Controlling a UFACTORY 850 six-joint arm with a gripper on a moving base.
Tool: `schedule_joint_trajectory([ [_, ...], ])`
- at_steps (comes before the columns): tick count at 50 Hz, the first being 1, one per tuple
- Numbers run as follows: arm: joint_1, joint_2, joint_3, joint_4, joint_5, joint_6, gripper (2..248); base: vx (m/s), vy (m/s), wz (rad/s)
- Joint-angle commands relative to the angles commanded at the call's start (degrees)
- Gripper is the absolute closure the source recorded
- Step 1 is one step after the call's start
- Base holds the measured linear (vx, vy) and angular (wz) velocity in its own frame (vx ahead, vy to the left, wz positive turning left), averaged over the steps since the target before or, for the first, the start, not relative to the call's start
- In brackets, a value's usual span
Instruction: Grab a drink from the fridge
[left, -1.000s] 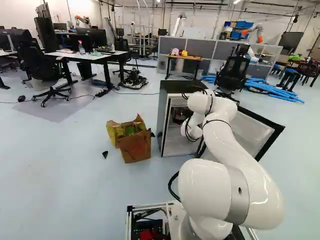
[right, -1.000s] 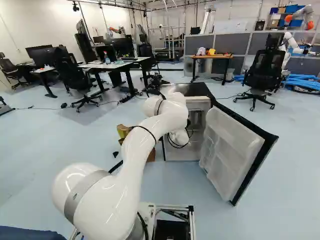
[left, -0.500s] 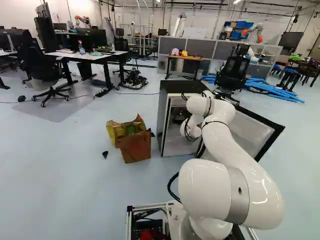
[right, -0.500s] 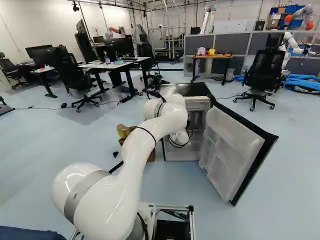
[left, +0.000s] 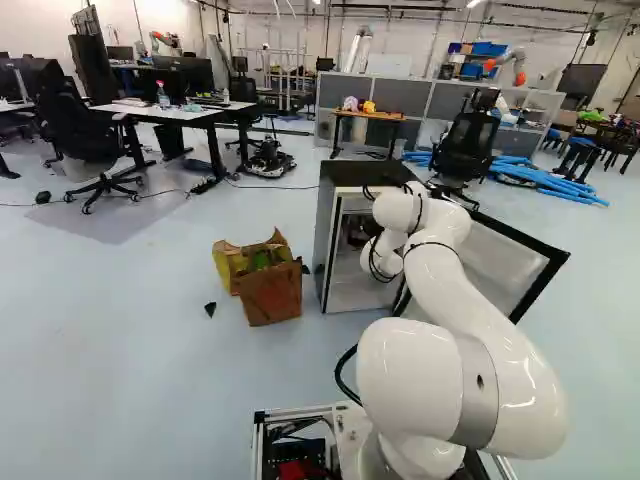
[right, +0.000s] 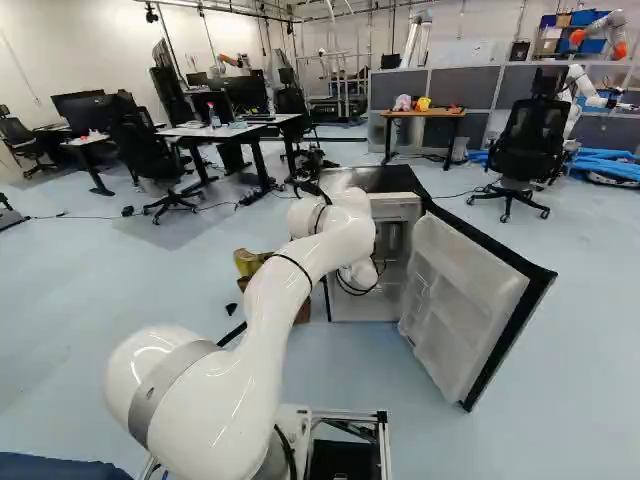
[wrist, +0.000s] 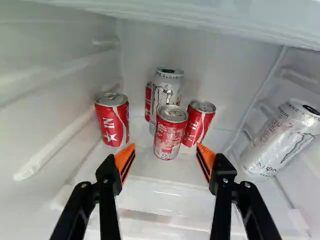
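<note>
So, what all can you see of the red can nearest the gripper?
The nearest red can is cylindrical and metallic-looking, with white print and a silvery, tabbed lid. It stands upright on the fridge shelf, ahead of the open gripper, neither finger touching it. Whether it touches the red can beside it, I cannot tell.

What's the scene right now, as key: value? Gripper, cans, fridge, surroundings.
gripper: the gripper is open, inside the fridge, holding nothing
target_candidate: front red can, ahead of the gap between the fingers
other_red: left-hand red can, right-hand red can, mostly hidden red can
tall_silver: rear silver can, side silver can
door: fridge door open
floor: brown bag beside fridge
</note>
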Motion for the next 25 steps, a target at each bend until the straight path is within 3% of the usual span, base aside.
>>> schedule_joint_trajectory([
  [25, 0.00, 0.00, 0.00, 0.00, 0.00, 0.00, 69, 0.000, 0.000, 0.000],
])
